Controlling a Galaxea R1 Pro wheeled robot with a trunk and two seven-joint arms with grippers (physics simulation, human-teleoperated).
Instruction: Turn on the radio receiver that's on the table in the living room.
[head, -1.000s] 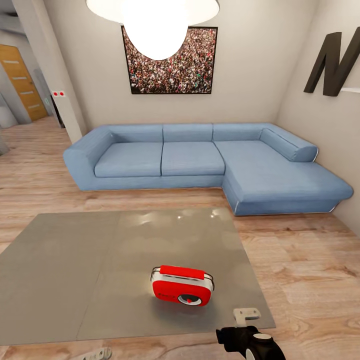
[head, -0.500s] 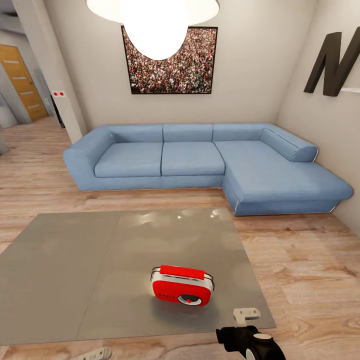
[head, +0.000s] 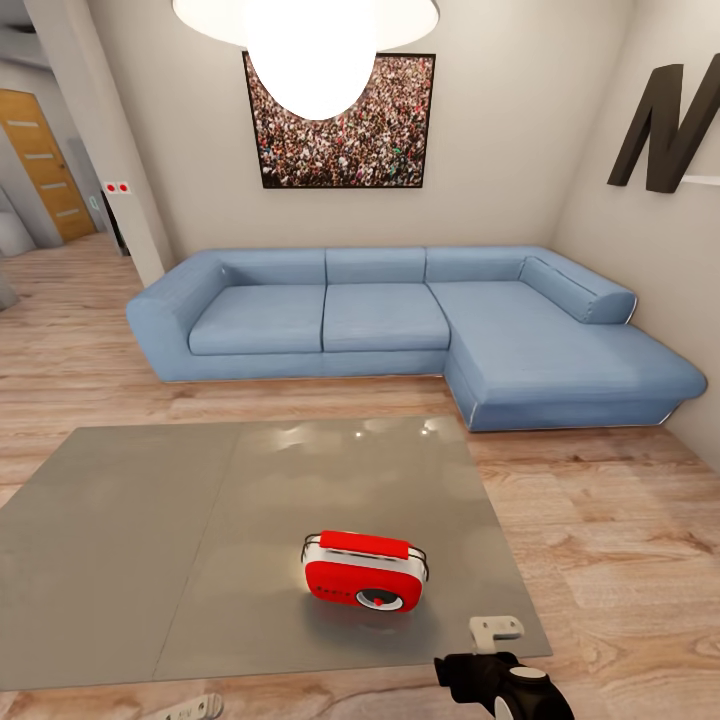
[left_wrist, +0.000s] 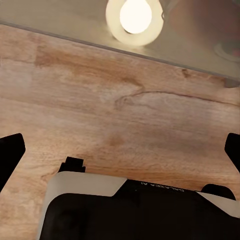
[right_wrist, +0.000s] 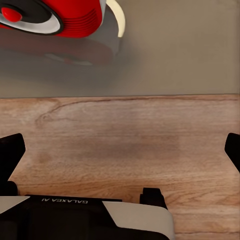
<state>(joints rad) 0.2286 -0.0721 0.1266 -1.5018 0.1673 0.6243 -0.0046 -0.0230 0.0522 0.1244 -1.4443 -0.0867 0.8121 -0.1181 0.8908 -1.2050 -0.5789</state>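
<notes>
A: Head view: radio (head: 364, 571) upright on the table (head: 150, 540), near the table's near edge, dial facing the robot. Sofa (head: 400, 320) well beyond the table's far edge. Right gripper (head: 496, 632) low, just off the table's near corner, beside the radio but apart from it. Left gripper (head: 195, 708) barely in frame below the table's near edge.

B: Claws?

A: Right wrist view shows both dark finger tips wide apart at the frame sides, wood floor (right_wrist: 120, 145) between them, radio (right_wrist: 55, 20) ahead on the table. Left wrist view, same: fingers spread, nothing held, floor (left_wrist: 120, 115) beneath, table edge ahead.

B: Step in hand?

A: My read: reach with the right arm. Raise it above the table's edge first, then come at the radio's face square. Press lightly on the dial side; the radio looks light and could slide or tip toward the sofa.

B: Risk?

A: Clipping the table edge on the way up.
</notes>
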